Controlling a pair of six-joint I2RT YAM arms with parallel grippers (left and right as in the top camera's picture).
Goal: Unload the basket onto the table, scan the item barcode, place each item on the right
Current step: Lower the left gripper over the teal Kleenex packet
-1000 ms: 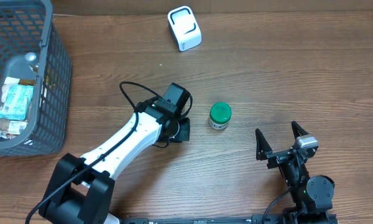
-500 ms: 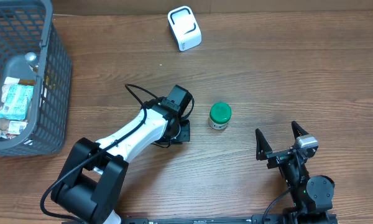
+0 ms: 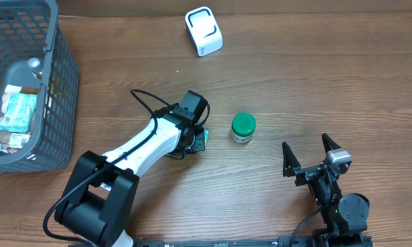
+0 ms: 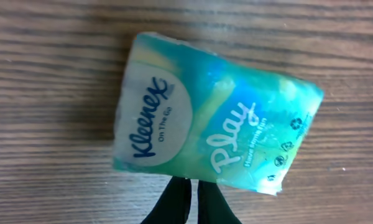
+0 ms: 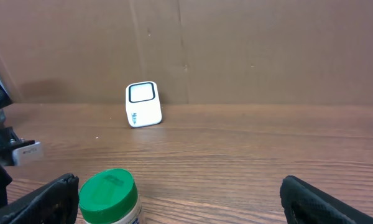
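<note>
Overhead shows one tissue pack (image 3: 201,140), one jar (image 3: 243,127), one scanner (image 3: 203,31).

Left arm (image 3: 134,156) extends toward 1 o'clock; left gripper (image 4: 191,190) fingers pressed together. Right gripper (image 3: 305,149), at 5 o'clock, fingers spread wide, pointing toward 12 o'clock.

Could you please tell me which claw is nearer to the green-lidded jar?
Left. The left claw sits just beside the green-lidded jar, to its left in the overhead view; the right claw is farther off, down-right.
</note>
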